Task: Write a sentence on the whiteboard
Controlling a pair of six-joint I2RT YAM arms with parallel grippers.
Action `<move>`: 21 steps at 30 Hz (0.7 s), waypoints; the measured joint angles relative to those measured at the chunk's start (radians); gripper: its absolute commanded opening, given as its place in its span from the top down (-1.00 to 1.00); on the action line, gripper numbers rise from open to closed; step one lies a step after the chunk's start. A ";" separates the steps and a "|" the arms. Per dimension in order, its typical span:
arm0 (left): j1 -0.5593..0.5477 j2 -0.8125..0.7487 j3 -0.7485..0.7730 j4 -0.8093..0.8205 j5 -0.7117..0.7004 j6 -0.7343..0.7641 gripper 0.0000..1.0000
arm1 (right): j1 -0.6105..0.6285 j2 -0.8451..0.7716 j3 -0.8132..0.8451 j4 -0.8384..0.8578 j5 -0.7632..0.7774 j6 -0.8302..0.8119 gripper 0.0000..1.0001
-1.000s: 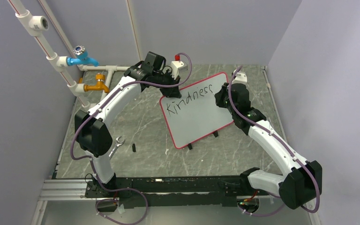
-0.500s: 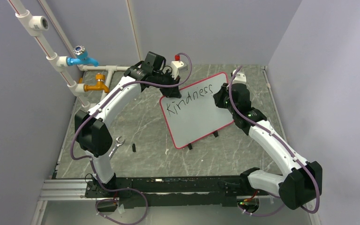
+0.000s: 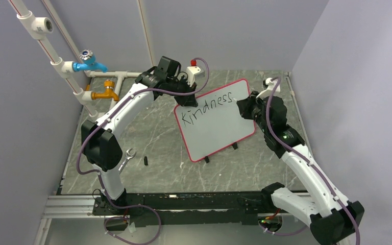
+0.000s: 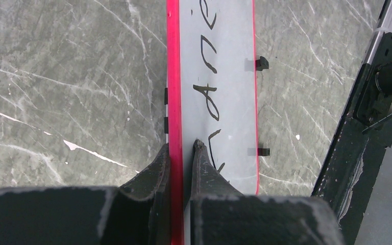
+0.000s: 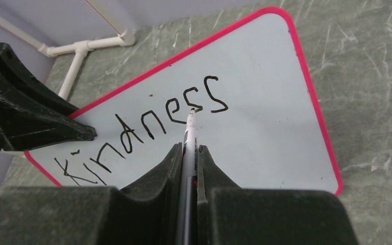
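Over on the left wall, white plastic pipes point(image 3: 57, 63) are carrying a blue tap point(image 3: 89, 63) and an orange tap point(image 3: 106, 94). Below them, a silver open-ended wrench point(image 3: 127, 157) is lying on the grey marbled tabletop point(image 3: 153, 132), with a small black cap-like piece point(image 3: 146, 160) just beside it.

Moving in, the left gripper point(image 4: 181, 148) is clenching the top-left edge of the red-rimmed white whiteboard point(image 3: 217, 130). One finger is sitting in front of the board and one behind, with the red rim running between them. The board is standing tilted on little black feet in the middle of the tabletop, toward the back. Across its top, black handwritten lettering point(image 5: 148, 127) is spelling out "Kindness".

On the right, the right gripper point(image 5: 188, 150) is grasping a slim white marker pen point(image 5: 190, 132), its fingers squeezing the barrel. The tip is pointing at the foot of the first "s" at the word's end. Whether it is touching the surface, I cannot tell.
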 measured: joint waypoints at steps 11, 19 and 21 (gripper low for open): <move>-0.016 -0.031 -0.025 0.015 -0.026 -0.001 1.00 | 0.000 -0.093 -0.026 -0.081 0.002 0.019 1.00; -0.017 -0.043 -0.047 0.035 -0.030 -0.011 1.00 | 0.000 -0.092 -0.050 -0.089 -0.058 0.029 1.00; -0.016 -0.043 -0.048 0.037 -0.031 -0.018 1.00 | 0.000 -0.087 -0.051 -0.088 -0.092 0.029 1.00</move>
